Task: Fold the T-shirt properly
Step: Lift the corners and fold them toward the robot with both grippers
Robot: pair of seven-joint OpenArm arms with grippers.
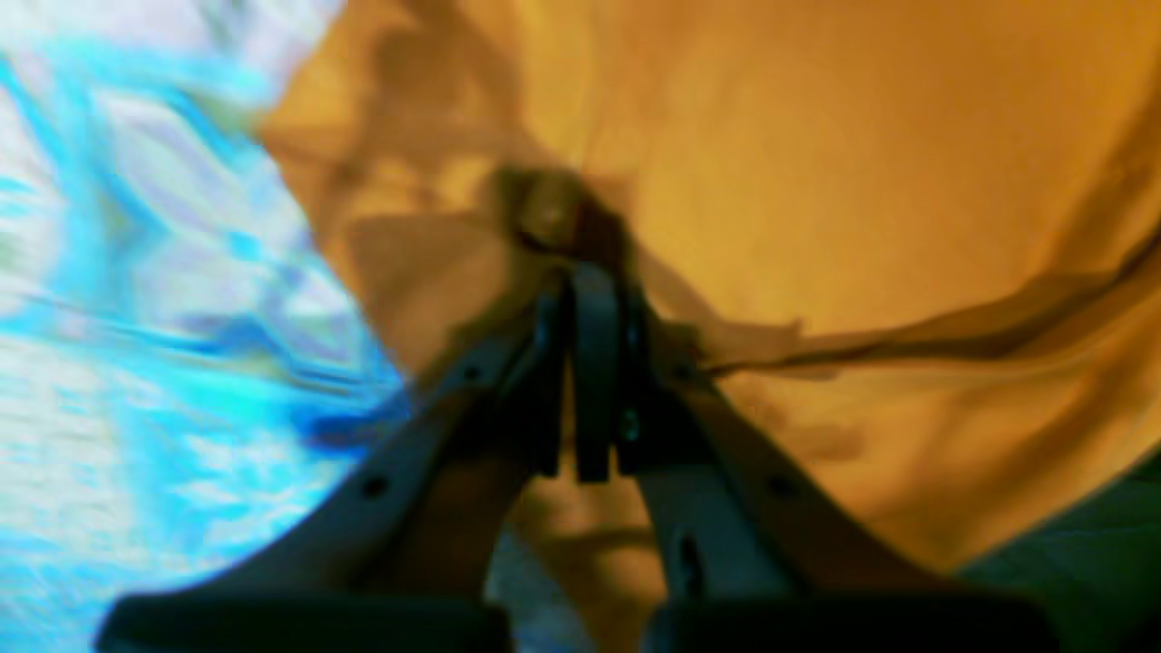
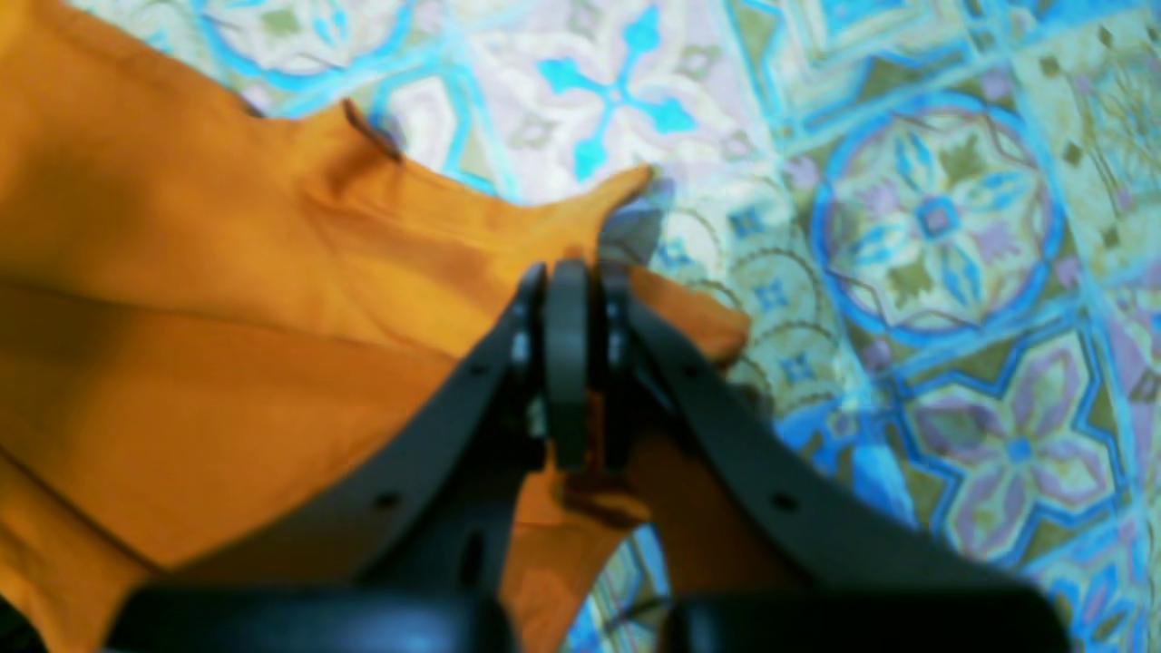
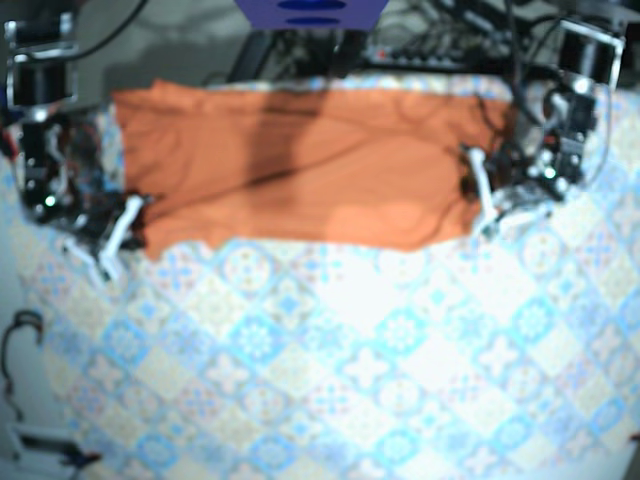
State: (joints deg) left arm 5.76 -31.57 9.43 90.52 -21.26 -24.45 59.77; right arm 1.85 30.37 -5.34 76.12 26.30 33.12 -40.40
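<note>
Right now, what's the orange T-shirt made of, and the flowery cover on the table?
The T-shirt looks like soft, matte cloth, probably cotton: it wrinkles and sags in folds. The table cover looks like printed fabric, maybe coated: flat blue tile pattern with faint ripples; I can't tell which.

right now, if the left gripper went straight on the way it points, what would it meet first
Probably more of the orange fabric T-shirt: the left gripper is shut on a fold of it, and orange cloth fills the blurred view just ahead.
</note>
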